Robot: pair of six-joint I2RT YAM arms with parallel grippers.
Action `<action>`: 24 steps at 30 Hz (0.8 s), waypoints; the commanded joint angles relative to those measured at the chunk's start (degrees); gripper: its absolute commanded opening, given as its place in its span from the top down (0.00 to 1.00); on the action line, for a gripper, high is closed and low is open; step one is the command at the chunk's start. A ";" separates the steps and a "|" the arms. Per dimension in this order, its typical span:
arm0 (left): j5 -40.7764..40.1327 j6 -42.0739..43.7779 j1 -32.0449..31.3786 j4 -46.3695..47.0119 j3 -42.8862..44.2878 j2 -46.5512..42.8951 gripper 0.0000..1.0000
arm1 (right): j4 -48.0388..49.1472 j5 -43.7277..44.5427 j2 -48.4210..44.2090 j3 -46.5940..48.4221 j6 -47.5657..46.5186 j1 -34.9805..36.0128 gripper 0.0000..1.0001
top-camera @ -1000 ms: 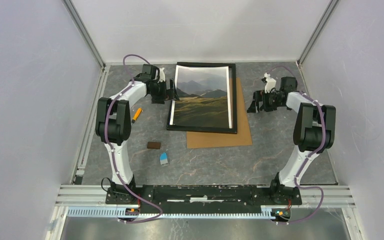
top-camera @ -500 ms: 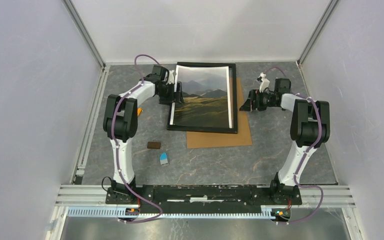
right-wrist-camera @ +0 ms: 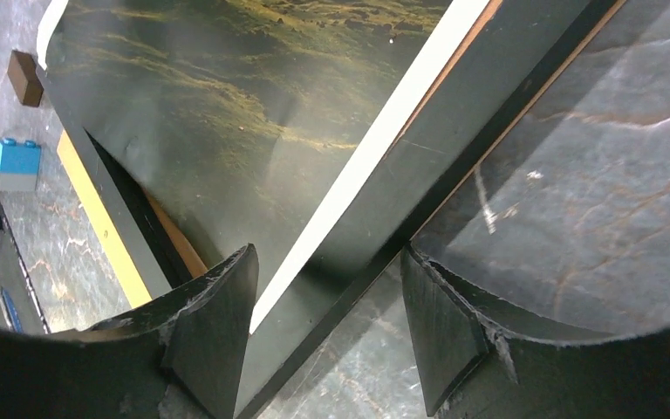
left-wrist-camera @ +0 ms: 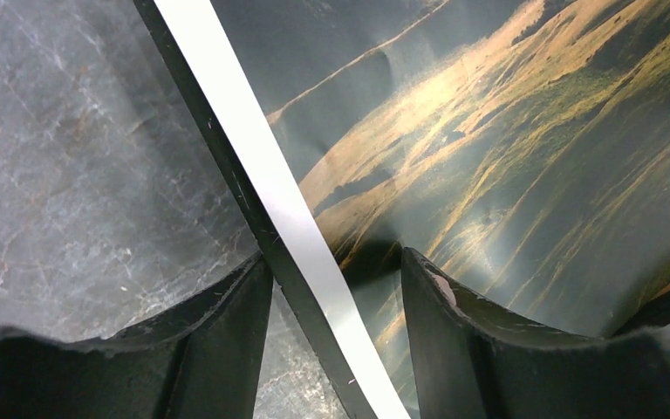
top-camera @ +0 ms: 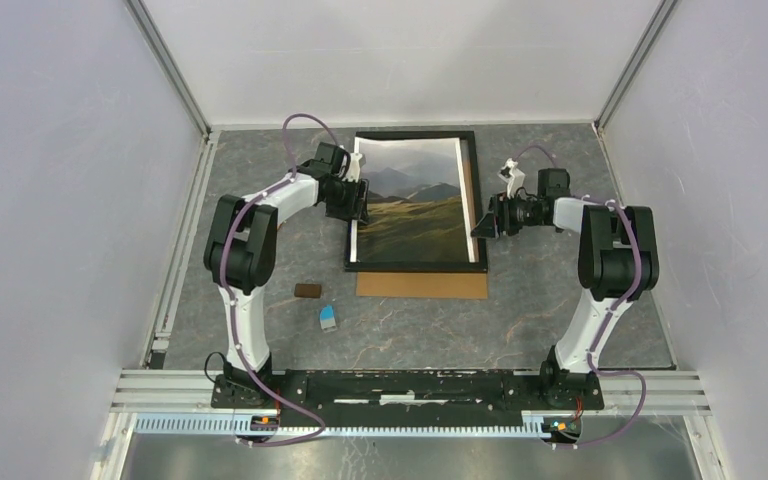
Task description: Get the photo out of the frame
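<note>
Your left pincer (left-wrist-camera: 336, 262) and right pincer (right-wrist-camera: 327, 262) both stand open, each astride a side edge of the frame (top-camera: 415, 265), where the photo (top-camera: 415, 205) lies, far-centre on the surface (top-camera: 560, 310). Closing like this may clamp frame and photo together, or buckle and crease the photo.

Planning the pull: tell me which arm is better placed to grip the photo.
Left, probably. The left end effector straddles the photo's white edge; the right end effector spans mostly black frame.
</note>
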 commanded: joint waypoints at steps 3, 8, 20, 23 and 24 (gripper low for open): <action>2.05 3.61 -2.17 -1.20 -5.42 -3.05 0.41 | -12.81 5.79 -0.98 -5.88 -6.23 2.46 0.32; 3.80 3.68 -2.27 -1.07 -7.09 -5.12 0.40 | -14.53 8.33 -4.44 -7.19 -8.05 2.49 0.31; 2.78 3.41 -2.98 -3.72 -10.04 -10.57 0.21 | -19.73 13.02 -7.81 -6.47 -11.23 -0.86 0.07; 1.66 3.32 -2.08 -4.94 -9.95 -13.72 0.04 | -22.54 12.65 -10.53 -5.59 -14.08 -1.74 0.02; 1.60 3.53 -1.63 -5.83 -9.43 -14.68 0.01 | -23.17 12.66 -11.93 -5.38 -14.92 -1.87 0.02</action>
